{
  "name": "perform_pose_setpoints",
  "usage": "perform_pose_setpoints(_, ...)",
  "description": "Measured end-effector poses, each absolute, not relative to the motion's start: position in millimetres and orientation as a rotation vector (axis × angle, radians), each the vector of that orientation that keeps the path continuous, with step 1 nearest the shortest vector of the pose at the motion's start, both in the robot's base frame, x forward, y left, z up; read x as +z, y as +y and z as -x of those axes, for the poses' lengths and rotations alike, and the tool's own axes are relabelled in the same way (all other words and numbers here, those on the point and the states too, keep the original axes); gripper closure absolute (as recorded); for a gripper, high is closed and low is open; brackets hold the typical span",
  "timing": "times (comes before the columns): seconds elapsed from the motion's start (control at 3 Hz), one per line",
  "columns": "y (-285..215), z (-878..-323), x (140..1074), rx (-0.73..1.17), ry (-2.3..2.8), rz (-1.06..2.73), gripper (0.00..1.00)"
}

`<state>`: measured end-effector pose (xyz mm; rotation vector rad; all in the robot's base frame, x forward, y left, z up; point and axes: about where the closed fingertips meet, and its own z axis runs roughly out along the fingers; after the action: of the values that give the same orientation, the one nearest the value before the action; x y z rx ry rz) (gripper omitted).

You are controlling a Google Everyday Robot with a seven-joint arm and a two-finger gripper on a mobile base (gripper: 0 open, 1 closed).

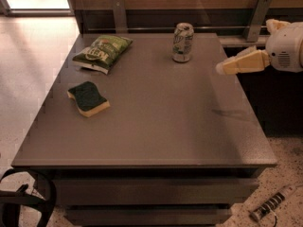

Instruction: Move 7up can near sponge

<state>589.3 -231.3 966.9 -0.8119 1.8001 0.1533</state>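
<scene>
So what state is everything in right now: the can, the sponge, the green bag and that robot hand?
7up can: upright near the table's far edge, nothing holding it.
sponge: lying flat, green side up, well apart from the can.
chip bag: lying flat, beyond the sponge.
gripper: in the air over the table's edge, beside the can, touching nothing.
table: level, carrying all three things.

We can read no words here. The 7up can [182,42] shows green markings and the green chip bag [102,52] a pale label, both illegible. The gripper [223,69] hovers over the table [156,126], right of the can.
</scene>
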Motion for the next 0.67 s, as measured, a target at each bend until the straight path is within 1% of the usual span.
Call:
perform_pose_setpoints(0.33,-237.2,-614.4,978.7,0.143,1.777,0.686,0.00)
perform_pose_setpoints(0.67,-238.8,-618.0,982.8,0.134,1.768,0.665,0.00)
